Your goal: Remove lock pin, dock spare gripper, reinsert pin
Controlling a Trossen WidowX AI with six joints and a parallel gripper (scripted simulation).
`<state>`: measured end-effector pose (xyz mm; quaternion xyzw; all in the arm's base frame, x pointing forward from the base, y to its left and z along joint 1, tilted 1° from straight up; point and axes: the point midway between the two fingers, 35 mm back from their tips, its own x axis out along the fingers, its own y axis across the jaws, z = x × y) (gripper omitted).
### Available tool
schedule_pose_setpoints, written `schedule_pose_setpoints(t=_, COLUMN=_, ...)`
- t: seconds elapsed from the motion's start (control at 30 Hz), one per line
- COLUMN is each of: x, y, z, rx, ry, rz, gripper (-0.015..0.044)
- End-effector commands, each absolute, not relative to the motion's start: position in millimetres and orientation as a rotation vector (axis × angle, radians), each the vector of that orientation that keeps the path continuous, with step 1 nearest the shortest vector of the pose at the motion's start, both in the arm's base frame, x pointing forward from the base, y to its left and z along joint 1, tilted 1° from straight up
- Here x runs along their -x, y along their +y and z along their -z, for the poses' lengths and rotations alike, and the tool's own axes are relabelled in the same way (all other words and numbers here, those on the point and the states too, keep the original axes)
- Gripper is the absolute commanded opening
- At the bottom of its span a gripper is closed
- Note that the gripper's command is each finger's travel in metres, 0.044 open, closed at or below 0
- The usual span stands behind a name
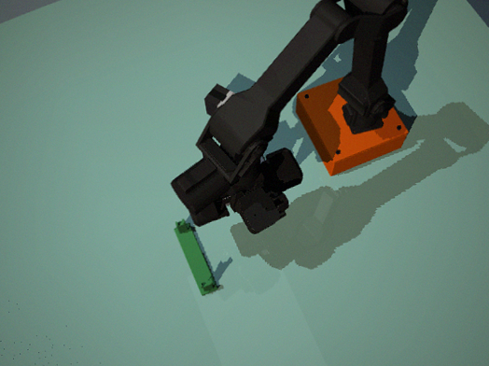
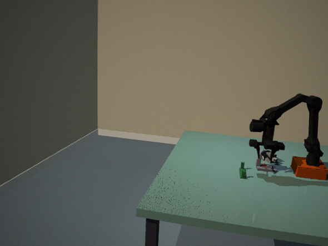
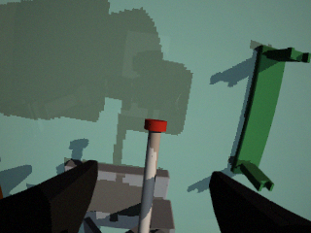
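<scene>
The lock pin [image 2: 264,161] [image 3: 150,170] is seen stored in the grey mount [image 2: 266,168] [image 3: 131,176], between the parted, empty fingers of the claw [image 2: 265,159] [image 3: 155,175]. If closed off-centre, the pin could be bent sideways and jammed in its socket.

Pale green tabletop [image 1: 55,136] [image 2: 211,193] [image 3: 214,29]. Top view, from the orange base block [image 1: 331,168] [image 2: 322,174] — green bracket [image 1: 195,258] [image 2: 242,173] [image 3: 262,112] at eight o'clock, spare gripper [image 1: 216,100] near ten, partly hidden. Exterior view: grey mount [image 2: 266,168] [image 3: 128,193] between bracket and block.
</scene>
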<state>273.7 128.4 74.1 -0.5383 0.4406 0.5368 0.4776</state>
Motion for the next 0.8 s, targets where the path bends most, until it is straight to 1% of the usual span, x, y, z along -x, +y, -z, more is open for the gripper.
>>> schedule_pose_setpoints(t=0.0, x=-273, y=127, z=-67, rx=1.316, ry=1.084, rz=-1.309, gripper=0.03)
schedule_pose_setpoints(t=0.77, x=-274, y=127, z=-29, rx=1.316, ry=1.085, rz=-1.309, gripper=0.03)
